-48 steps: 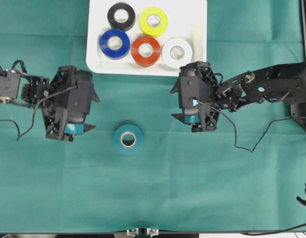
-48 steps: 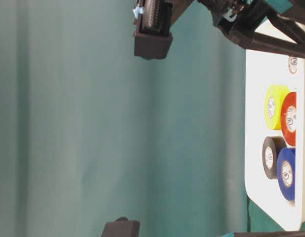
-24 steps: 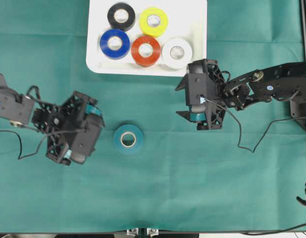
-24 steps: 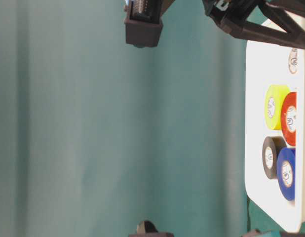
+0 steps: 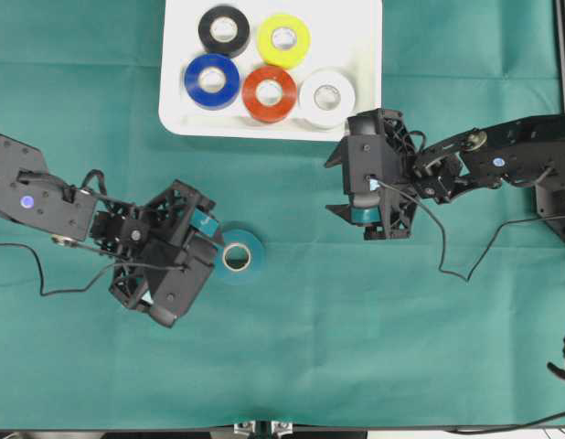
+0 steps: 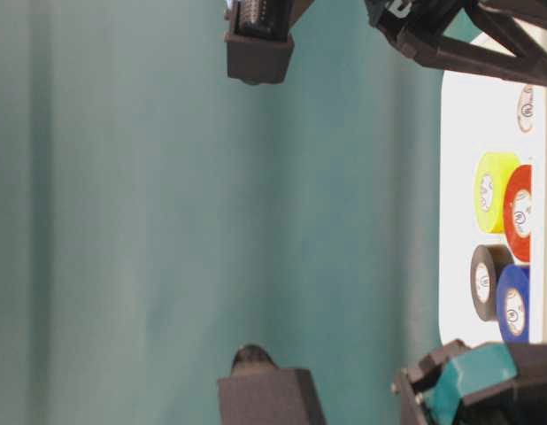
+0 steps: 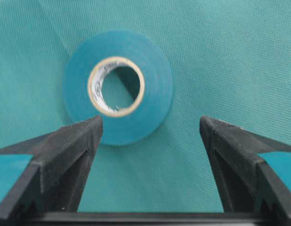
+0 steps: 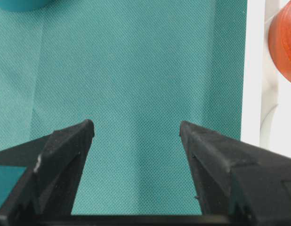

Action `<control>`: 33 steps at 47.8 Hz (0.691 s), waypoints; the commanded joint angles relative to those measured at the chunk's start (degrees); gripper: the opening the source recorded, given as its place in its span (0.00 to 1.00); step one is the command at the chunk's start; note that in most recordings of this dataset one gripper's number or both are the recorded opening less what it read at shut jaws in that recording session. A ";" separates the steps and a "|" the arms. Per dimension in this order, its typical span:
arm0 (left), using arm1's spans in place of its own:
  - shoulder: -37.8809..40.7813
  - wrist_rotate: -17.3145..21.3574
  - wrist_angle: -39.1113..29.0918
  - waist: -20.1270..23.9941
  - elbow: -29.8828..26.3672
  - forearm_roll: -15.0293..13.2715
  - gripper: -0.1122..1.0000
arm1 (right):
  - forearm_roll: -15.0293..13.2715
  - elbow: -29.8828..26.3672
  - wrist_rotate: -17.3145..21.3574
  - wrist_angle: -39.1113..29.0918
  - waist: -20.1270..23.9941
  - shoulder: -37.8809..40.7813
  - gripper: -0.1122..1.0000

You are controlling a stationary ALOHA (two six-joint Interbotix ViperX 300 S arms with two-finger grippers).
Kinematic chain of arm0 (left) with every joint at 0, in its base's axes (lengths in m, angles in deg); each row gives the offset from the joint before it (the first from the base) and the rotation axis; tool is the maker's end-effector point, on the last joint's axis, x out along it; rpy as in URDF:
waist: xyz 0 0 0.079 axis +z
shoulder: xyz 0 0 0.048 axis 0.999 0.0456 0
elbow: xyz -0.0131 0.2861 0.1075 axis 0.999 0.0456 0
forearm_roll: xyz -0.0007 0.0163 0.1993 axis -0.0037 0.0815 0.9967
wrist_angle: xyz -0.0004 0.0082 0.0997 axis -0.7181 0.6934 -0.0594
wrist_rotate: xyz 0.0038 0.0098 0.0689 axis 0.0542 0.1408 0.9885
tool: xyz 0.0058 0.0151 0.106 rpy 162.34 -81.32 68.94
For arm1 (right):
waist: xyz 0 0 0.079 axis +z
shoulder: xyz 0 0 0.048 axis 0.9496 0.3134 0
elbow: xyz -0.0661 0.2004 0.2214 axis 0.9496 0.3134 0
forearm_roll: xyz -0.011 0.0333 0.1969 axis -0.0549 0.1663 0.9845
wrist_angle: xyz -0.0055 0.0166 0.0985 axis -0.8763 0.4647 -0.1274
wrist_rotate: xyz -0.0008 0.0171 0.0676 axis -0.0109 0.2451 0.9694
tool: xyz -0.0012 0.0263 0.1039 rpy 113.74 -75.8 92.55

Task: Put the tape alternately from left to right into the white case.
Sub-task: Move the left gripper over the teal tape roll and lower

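One teal tape roll (image 5: 239,257) lies flat on the green cloth, away from the white case (image 5: 264,128). My left gripper (image 5: 207,259) is open just left of it, low over the cloth. In the left wrist view the teal roll (image 7: 118,87) lies just ahead of the open gripper (image 7: 151,125), and the left fingertip (image 7: 91,129) overlaps the roll's near edge. Nothing is held. Black (image 5: 223,30), yellow (image 5: 283,39), blue (image 5: 211,80), red-orange (image 5: 269,93) and white (image 5: 326,97) rolls lie in the case. My right gripper (image 5: 330,186) is open and empty below the case's right corner.
The case's rim (image 8: 254,70) and the red-orange roll (image 8: 284,42) stand close on the right of the right wrist view. Green cloth (image 5: 356,347) covers the table. A cable (image 5: 447,265) trails from the right arm. The table's front edge (image 5: 282,428) lies at the bottom.
My left arm has swung down and to the right, bringing its open gripper up to the teal roll. The right gripper shifted slightly right a second ago and has held still since.
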 commanded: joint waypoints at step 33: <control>5.98 7.73 -3.34 -0.18 -5.71 -0.09 0.79 | 0.09 -0.35 0.00 0.18 0.09 -1.23 0.84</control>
